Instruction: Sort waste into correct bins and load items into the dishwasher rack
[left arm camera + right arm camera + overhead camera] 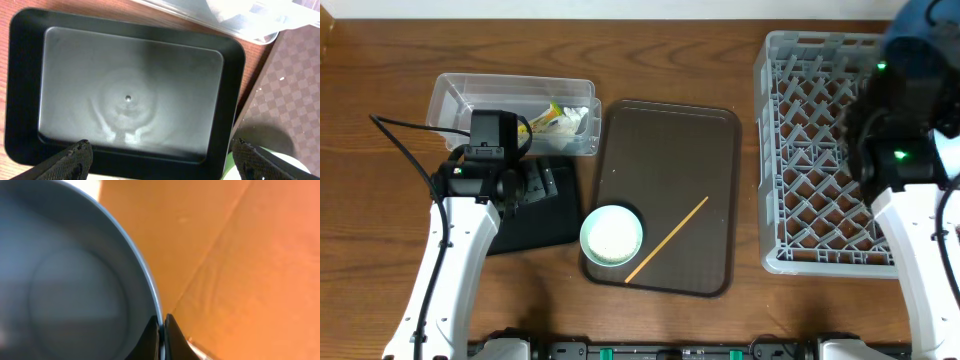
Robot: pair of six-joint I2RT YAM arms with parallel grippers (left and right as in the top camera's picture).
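Note:
My left gripper (160, 150) hangs open over the empty black bin (132, 92), nothing between its fingers; overhead it sits at the bin's (542, 218) far end. The clear tub (455, 100) behind holds the orange and yellow-green wrapper (550, 118). A pale mint bowl (612, 235) with white rice and a thin wooden stick (667, 240) lie on the brown tray (670, 150). My right gripper (161, 322) is shut on the rim of the dark blue plate (75, 280), raised high over the grey rack (820, 150); the plate (925, 30) shows blurred at the top right.
The rack fills the right side of the wooden table. The left arm's cable (405, 150) loops over the table to the left of the bins. In the left wrist view the tub's (240, 20) edge and the tray's (280, 85) checkered surface border the black bin.

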